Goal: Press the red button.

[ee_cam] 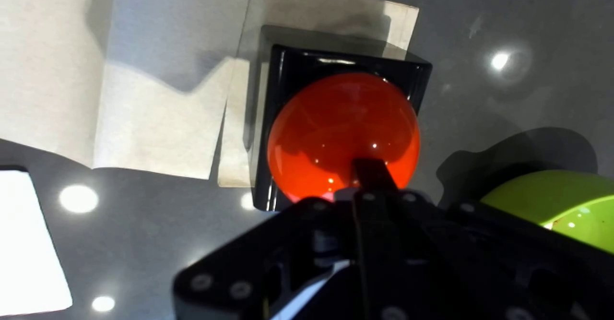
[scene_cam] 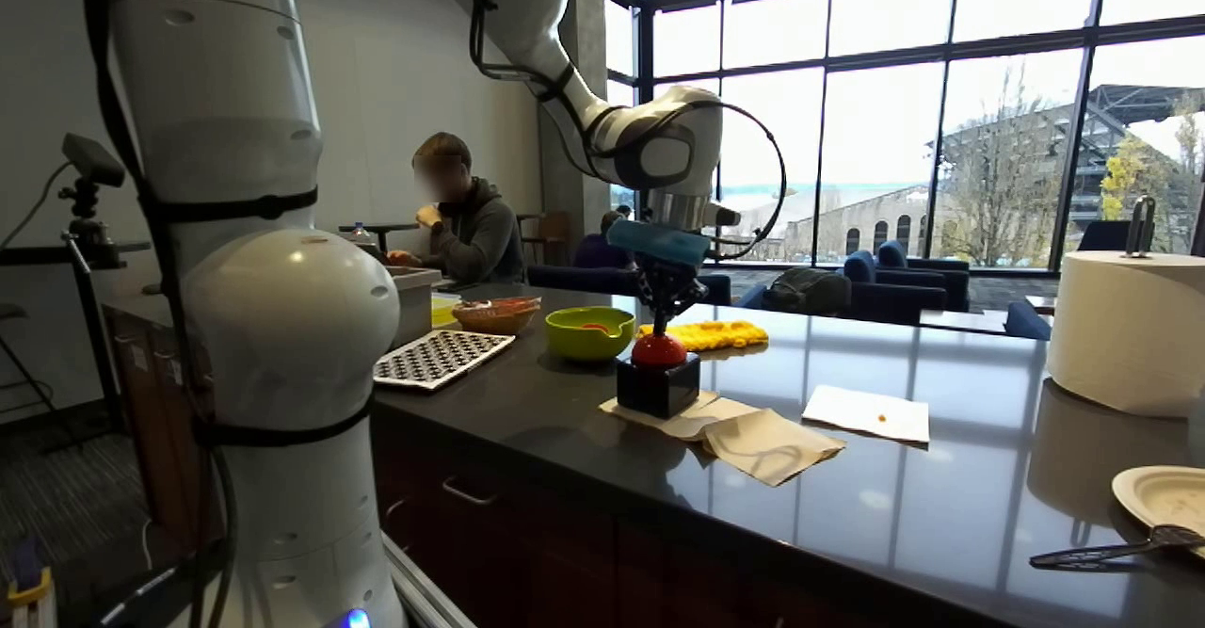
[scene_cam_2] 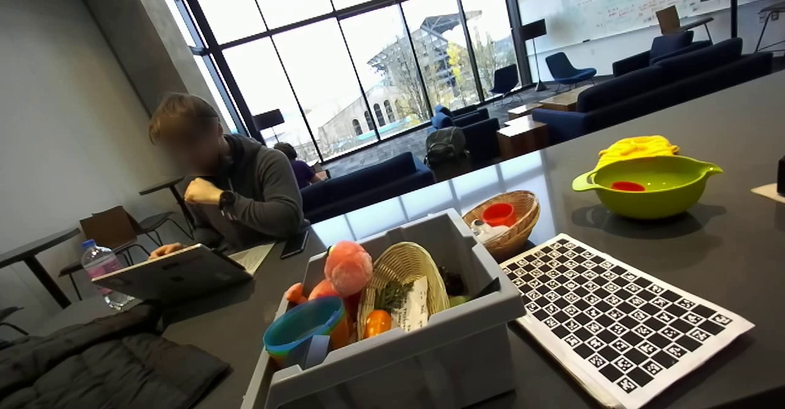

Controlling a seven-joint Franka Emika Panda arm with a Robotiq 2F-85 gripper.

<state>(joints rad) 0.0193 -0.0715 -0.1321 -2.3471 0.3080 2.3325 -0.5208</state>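
The red button [scene_cam: 659, 351] is a round dome cap on a black boxy base [scene_cam: 658, 385], standing upright on brown paper on the counter. It fills the middle of the wrist view [ee_cam: 343, 123]. In an exterior view only a dark sliver of the base [scene_cam_2: 781, 176] shows at the right edge. My gripper [scene_cam: 660, 328] points straight down over the dome, its fingers shut together with nothing between them. Its tip meets the dome's top and seems to touch it. In the wrist view the fingertips [ee_cam: 370, 169] overlap the dome. I cannot tell whether the cap is pushed down.
A green bowl [scene_cam: 589, 334] stands close beside the base, with a yellow knitted-looking object [scene_cam: 715, 334] behind. Brown paper [scene_cam: 767, 444] and a white napkin [scene_cam: 868, 412] lie nearby. A checkered board [scene_cam_2: 619, 317], wicker basket [scene_cam_2: 521, 219] and grey bin [scene_cam_2: 392, 360] stand further along. A person sits behind.
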